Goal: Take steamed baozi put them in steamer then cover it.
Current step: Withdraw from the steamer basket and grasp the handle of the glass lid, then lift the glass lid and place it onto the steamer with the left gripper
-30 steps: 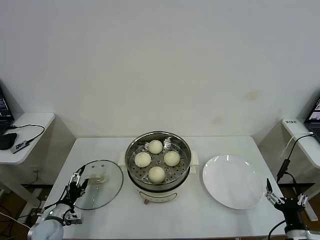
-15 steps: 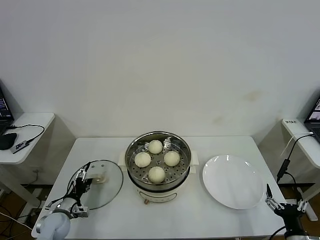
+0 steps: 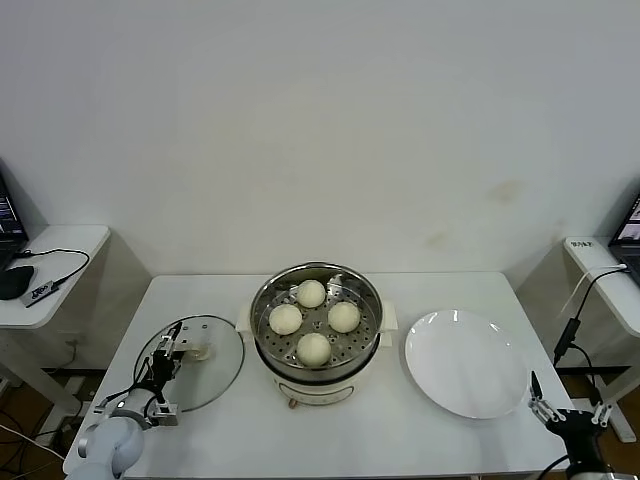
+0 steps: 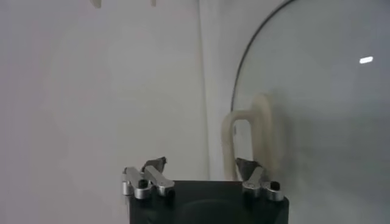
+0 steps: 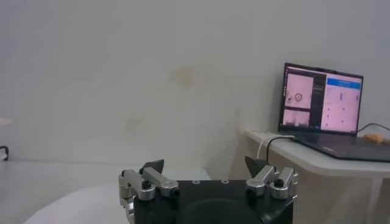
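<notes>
A: Baozi — we count four in the steamer, mid-table, on the perforated tray. Cover?

B: We see the cover lying flat on the table, left of the steamer, off the pot. Left gripper sits at its pale handle; fingers stand apart, one on each side of the bar, not clamped.

A: Right side?

B: We note the right gripper low at the table's right edge, fingers spread wide, holding nothing. White plate beside it.
</notes>
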